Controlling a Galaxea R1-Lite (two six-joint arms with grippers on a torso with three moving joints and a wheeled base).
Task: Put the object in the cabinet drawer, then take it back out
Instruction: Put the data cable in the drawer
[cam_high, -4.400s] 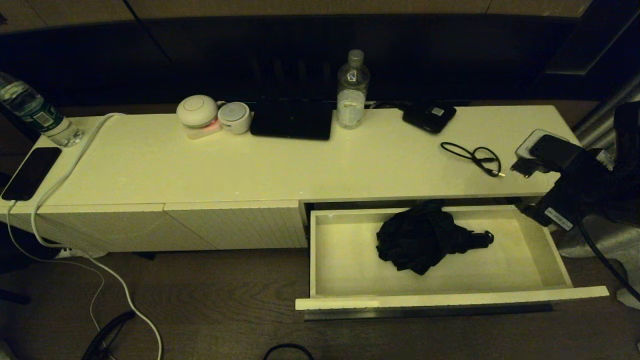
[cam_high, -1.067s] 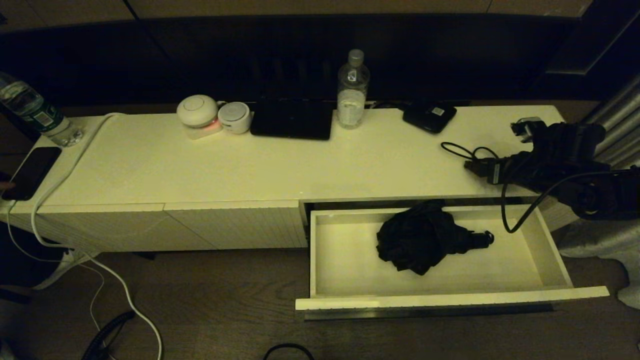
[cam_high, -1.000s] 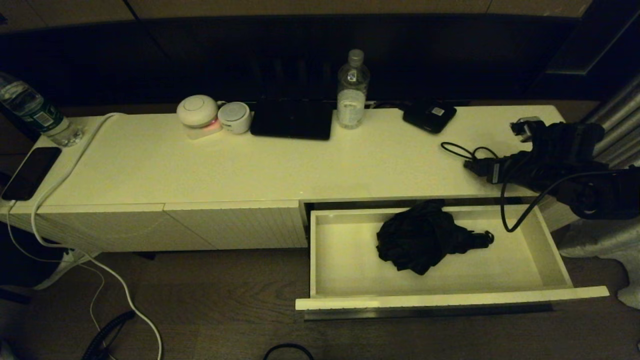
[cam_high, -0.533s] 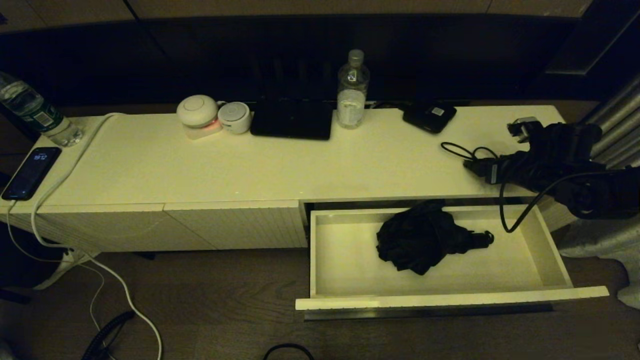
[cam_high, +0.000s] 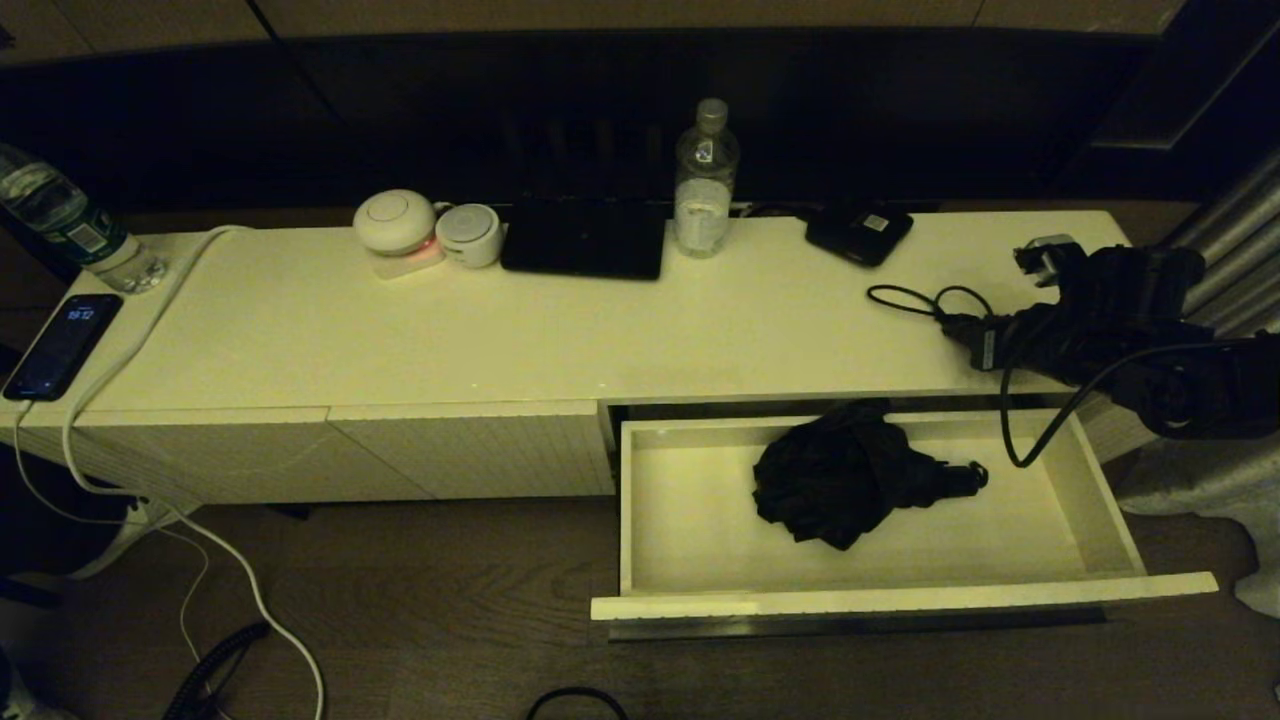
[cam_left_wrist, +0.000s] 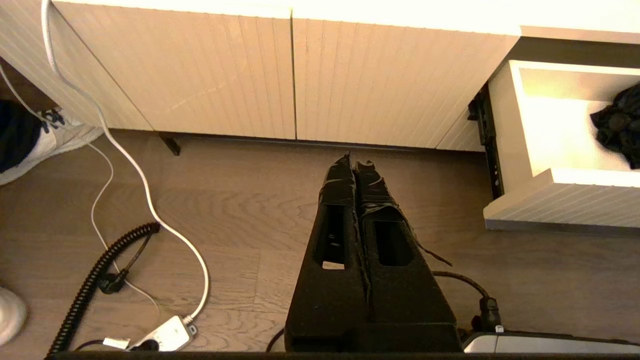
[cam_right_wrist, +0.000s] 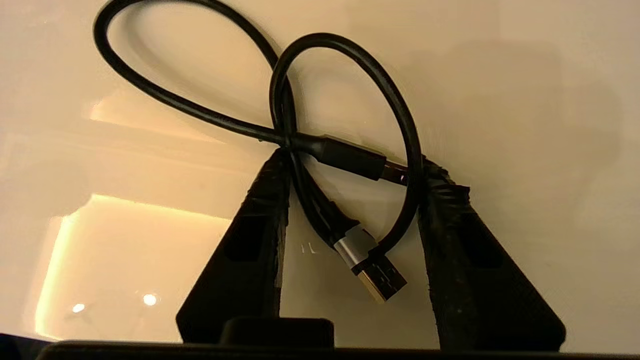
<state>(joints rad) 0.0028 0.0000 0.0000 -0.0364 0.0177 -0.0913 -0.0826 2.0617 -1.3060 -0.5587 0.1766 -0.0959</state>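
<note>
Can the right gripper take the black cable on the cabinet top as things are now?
Probably yes. The right gripper is open, its fingers on either side of the cable on the cabinet top, with nothing in between.

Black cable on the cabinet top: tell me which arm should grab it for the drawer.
Right. The right gripper is open, its fingers straddling the black cable on the cabinet top, beside the open cabinet drawer. The left gripper is shut, low over the floor.
</note>
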